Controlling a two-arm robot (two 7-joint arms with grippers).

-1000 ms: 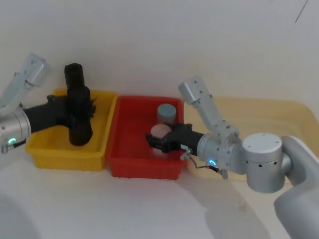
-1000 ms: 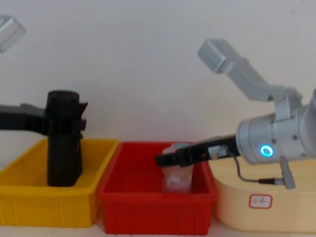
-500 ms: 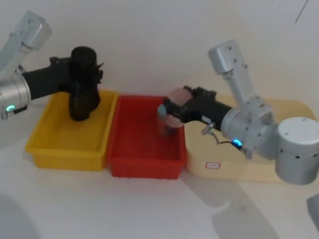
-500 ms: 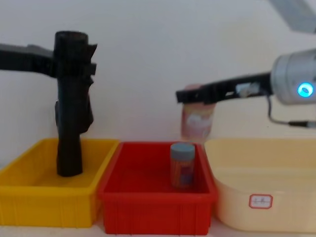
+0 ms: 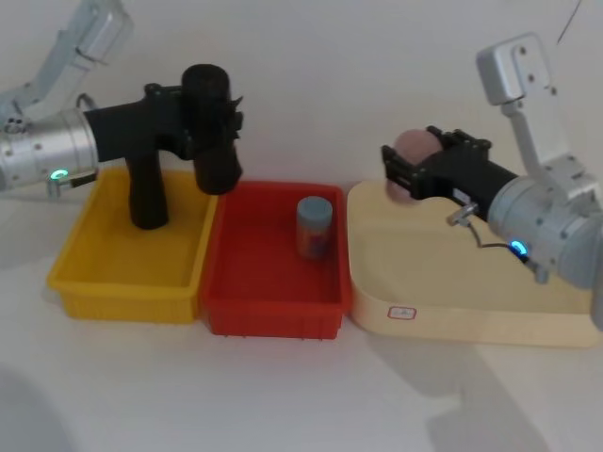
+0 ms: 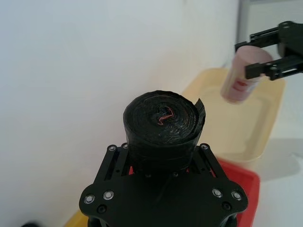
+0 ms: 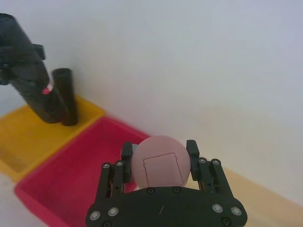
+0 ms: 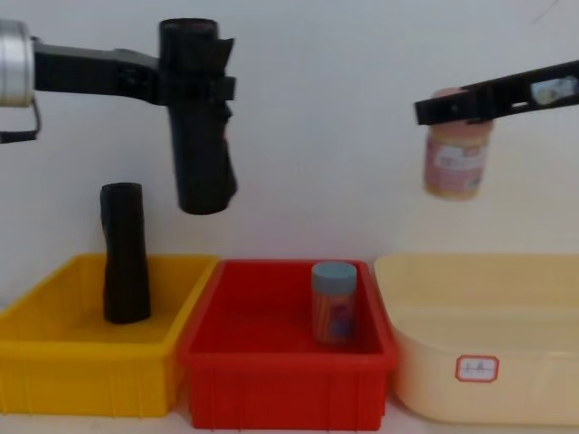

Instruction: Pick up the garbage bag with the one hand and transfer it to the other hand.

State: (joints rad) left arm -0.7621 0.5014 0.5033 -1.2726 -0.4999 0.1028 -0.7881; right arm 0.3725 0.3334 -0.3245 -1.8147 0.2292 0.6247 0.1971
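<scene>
On the left, a smooth black roll (image 8: 124, 253) stands upright in the yellow bin (image 8: 54, 375). Up and to its right, the left gripper (image 8: 192, 83) is clamped round the upper part of the garbage bag (image 8: 203, 154), which hangs upright in the air over where the yellow bin meets the red bin (image 8: 280, 380). A blue-capped jar (image 8: 334, 301) stands in the red one. Far right, the right gripper (image 8: 457, 101) pinches a pink bottle (image 8: 458, 163) high over the cream tray (image 8: 507, 380).
</scene>
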